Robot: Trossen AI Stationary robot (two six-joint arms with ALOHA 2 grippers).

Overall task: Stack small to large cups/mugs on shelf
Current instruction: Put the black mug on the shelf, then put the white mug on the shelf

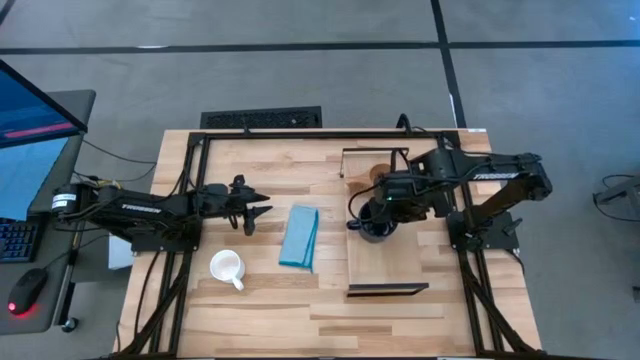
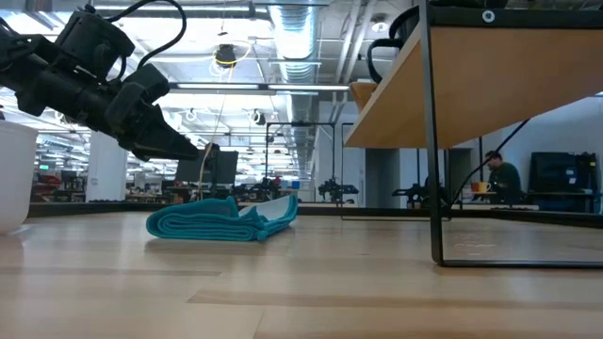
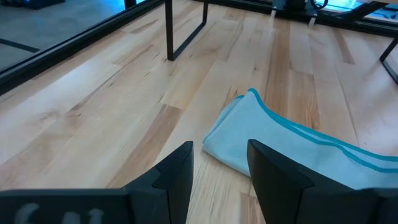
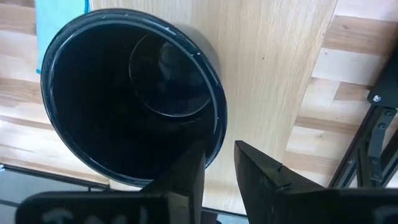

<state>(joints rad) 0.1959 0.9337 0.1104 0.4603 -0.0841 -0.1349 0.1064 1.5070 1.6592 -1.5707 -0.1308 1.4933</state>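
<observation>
A dark navy mug is at the left edge of the shelf, and my right gripper is part open around its rim from above. The small wooden cup stands on the shelf's far end. On the table near the left stands the white mug, upright, handle toward the near edge. My left gripper hovers open, low over the table left of the folded blue cloth, with nothing between its fingers. My right gripper has the navy mug's wall at the rim between its fingers, one finger inside the mug and the other outside. The fingers point down from above. The mug is upright, mouth up; whether its base rests on the shelf I cannot tell.
The shelf is raised on dark end brackets, with open room beneath it. The cloth lies between the white mug and the shelf. Dark frame rails run along the table's far edge.
</observation>
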